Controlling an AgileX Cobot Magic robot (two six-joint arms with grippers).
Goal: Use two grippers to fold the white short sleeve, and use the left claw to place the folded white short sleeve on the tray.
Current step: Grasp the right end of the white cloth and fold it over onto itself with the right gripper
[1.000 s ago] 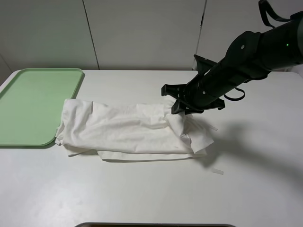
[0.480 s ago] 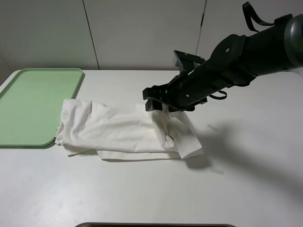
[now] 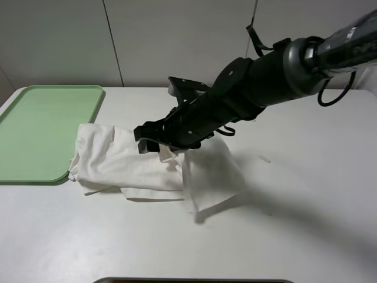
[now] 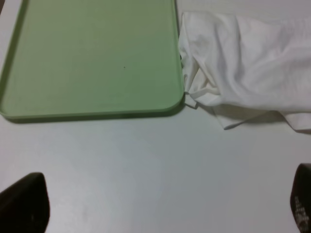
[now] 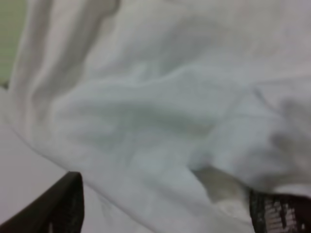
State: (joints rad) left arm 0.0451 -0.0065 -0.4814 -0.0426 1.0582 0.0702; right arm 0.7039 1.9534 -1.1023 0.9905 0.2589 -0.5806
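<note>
While the fingers of the right gripper [image 5: 165, 216] stand apart over the white short sleeve [image 3: 112, 159], clamping nothing, you see its three-o'clock end lapped toward the middle. Left claw [image 4: 160, 208] gapes empty over bare table [image 4: 146, 160]. Fold looks partial; tray [image 3: 35, 130], just beside at nine o'clock, awaits it.

Rumpled white short sleeve [image 5: 160, 111], close and blurred, right pincer [image 5: 167, 211] with dark fingertips wide apart

Wrinkled cloth short sleeve [image 3: 118, 159], smooth plastic tray [image 3: 41, 130] (table [image 3: 294, 224] matt).
</note>
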